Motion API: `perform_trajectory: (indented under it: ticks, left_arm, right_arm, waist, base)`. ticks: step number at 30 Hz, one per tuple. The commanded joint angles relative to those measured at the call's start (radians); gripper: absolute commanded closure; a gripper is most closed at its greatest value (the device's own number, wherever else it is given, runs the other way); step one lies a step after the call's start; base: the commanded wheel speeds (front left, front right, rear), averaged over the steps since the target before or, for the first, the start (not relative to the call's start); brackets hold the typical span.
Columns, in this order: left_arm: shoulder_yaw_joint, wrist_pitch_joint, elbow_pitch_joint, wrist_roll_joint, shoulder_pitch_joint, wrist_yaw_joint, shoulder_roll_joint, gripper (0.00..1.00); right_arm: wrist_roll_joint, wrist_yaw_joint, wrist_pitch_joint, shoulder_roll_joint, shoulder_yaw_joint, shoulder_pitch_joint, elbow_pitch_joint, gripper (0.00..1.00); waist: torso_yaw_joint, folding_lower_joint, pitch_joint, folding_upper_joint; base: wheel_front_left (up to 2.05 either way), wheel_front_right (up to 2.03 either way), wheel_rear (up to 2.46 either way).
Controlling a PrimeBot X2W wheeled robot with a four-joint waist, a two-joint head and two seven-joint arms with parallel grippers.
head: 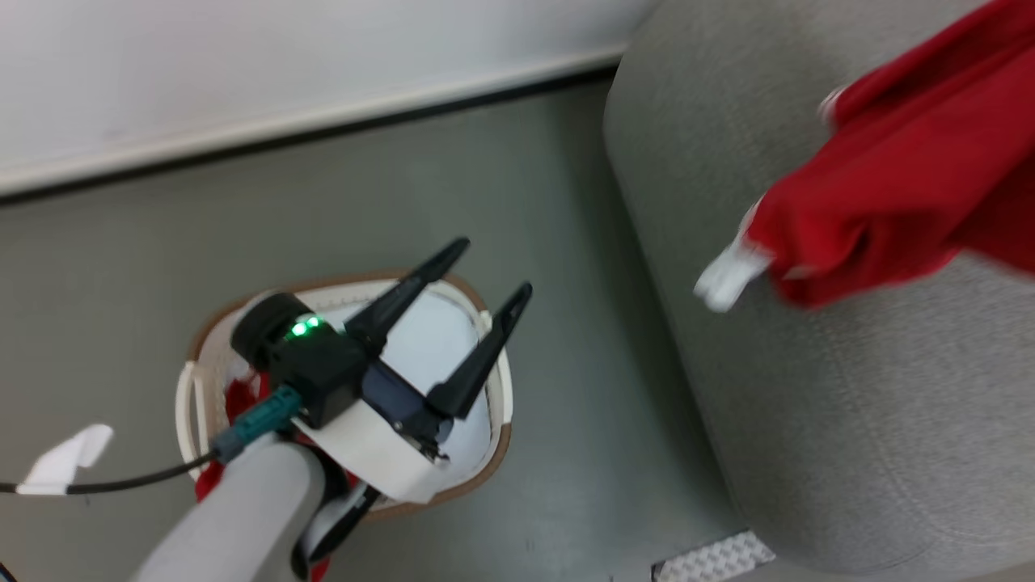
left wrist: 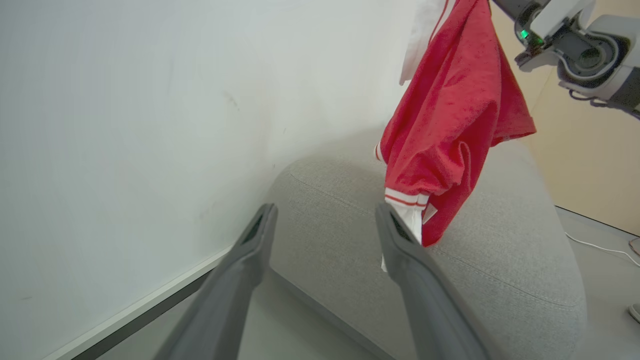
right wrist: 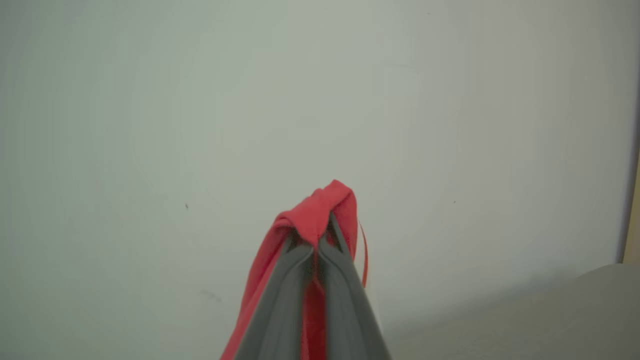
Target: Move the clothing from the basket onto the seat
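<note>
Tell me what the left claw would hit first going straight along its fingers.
Probably the seat, dead ahead of the open left claw; the hanging clothing sits just to the right, depth unclear.

Light: bright, even, diffuse indoor. Shadows: a faint soft band on the wall (right wrist: 500,300), low to the right of the right fingers (right wrist: 280,300). Blur: clothing (head: 906,186) and its white cuff smeared in the head view, far right of the left fingers (head: 485,347). Edges: wide-angle stretch in wrist views.
</note>
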Motion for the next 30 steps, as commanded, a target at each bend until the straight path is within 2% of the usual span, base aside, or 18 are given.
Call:
perform_trajectory:
  ticks: [1, 5, 8, 11, 13, 19, 20, 21, 22, 23, 24, 25, 27, 30]
  left_arm:
    - [0.009, 0.002, -0.013, 0.009, -0.036, -0.004, 0.019, 0.0]
    - [0.013, -0.008, -0.026, 0.004, -0.081, -0.007, 0.035, 0.0]
    - [0.021, -0.016, -0.03, -0.003, -0.104, -0.008, 0.039, 0.0]
    - [0.022, -0.032, -0.03, -0.008, -0.11, -0.008, 0.039, 0.0]
    - [0.024, -0.042, -0.028, -0.011, -0.108, -0.008, 0.033, 0.0]
    - [0.013, -0.065, 0.001, -0.014, -0.09, -0.009, 0.014, 0.0]
    - [0.013, -0.065, 0.006, -0.019, -0.086, -0.009, 0.009, 0.0]
    - [0.014, -0.069, 0.012, -0.022, -0.082, -0.007, 0.005, 0.0]
    - [0.014, -0.069, 0.012, -0.022, -0.082, -0.007, 0.005, 0.0]
    - [0.016, -0.069, 0.016, -0.029, -0.077, -0.005, -0.001, 0.0]
    - [0.019, -0.072, 0.021, -0.031, -0.072, -0.003, -0.005, 0.0]
    - [0.021, -0.075, 0.024, -0.034, -0.065, -0.002, -0.008, 0.0]
    - [0.025, -0.077, 0.034, -0.038, -0.048, 0.001, -0.008, 0.0]
    - [0.037, -0.081, 0.048, -0.044, -0.027, 0.009, -0.011, 0.0]
  right_arm:
    - [-0.016, -0.002, 0.018, -0.013, -0.076, -0.099, 0.028, 1.0]
    - [-0.063, -0.002, 0.056, -0.048, -0.29, -0.302, 0.084, 1.0]
    - [-0.153, -0.002, 0.088, -0.091, -0.411, -0.433, 0.108, 1.0]
    - [-0.274, -0.002, 0.116, -0.12, -0.495, -0.5, 0.139, 1.0]
    - [-0.353, -0.002, 0.126, -0.11, -0.538, -0.513, 0.161, 1.0]
    - [-0.495, -0.002, 0.078, 0.001, -0.717, -0.454, 0.253, 1.0]
    - [-0.511, -0.002, 0.068, 0.02, -0.742, -0.443, 0.275, 0.93]
    - [-0.528, -0.002, 0.059, 0.033, -0.763, -0.429, 0.294, 0.77]
    - [-0.528, -0.002, 0.059, 0.033, -0.763, -0.429, 0.294, 0.77]
    - [-0.546, -0.002, 0.05, 0.04, -0.783, -0.417, 0.312, 0.63]
    - [-0.552, -0.002, 0.04, 0.048, -0.802, -0.413, 0.326, 0.16]
    - [-0.559, -0.002, 0.031, 0.056, -0.82, -0.411, 0.341, 0.0]
    - [-0.568, -0.002, 0.011, 0.073, -0.827, -0.4, 0.364, 0.0]
    - [-0.554, -0.002, -0.013, 0.102, -0.787, -0.361, 0.37, 0.0]
  waist:
    - [0.056, -0.0002, 0.152, -0.0001]
    - [0.102, -0.0002, 0.23, -0.0001]
    - [0.135, -0.0002, 0.277, -0.0001]
    - [0.166, -0.0002, 0.31, -0.0001]
    - [0.183, -0.0002, 0.329, -0.0001]
    - [0.222, -0.0002, 0.358, -0.0001]
    - [0.226, -0.0002, 0.358, -0.0001]
    - [0.229, -0.0002, 0.355, -0.0001]
    - [0.229, -0.0002, 0.355, -0.0001]
    - [0.23, -0.0002, 0.353, -0.0001]
    - [0.229, -0.0002, 0.348, -0.0001]
    - [0.228, -0.0002, 0.342, -0.0001]
    - [0.22, -0.0002, 0.32, -0.0001]
    - [0.205, -0.0002, 0.278, -0.0001]
  base:
    - [0.0, 0.0, 0.0]
    - [0.0, 0.0, 0.0]
    - [0.0, 0.0, 0.0]
    - [0.0, 0.0, 0.0]
    - [0.0, 0.0, 0.0]
    - [0.0, 0.0, 0.0]
    - [0.0, 0.0, 0.0]
    - [0.0, 0.0, 0.0]
    - [0.0, 0.0, 0.0]
    - [0.0, 0.0, 0.0]
    - [0.0, 0.0, 0.0]
    - [0.0, 0.0, 0.0]
    - [0.0, 0.0, 0.0]
    - [0.0, 0.0, 0.0]
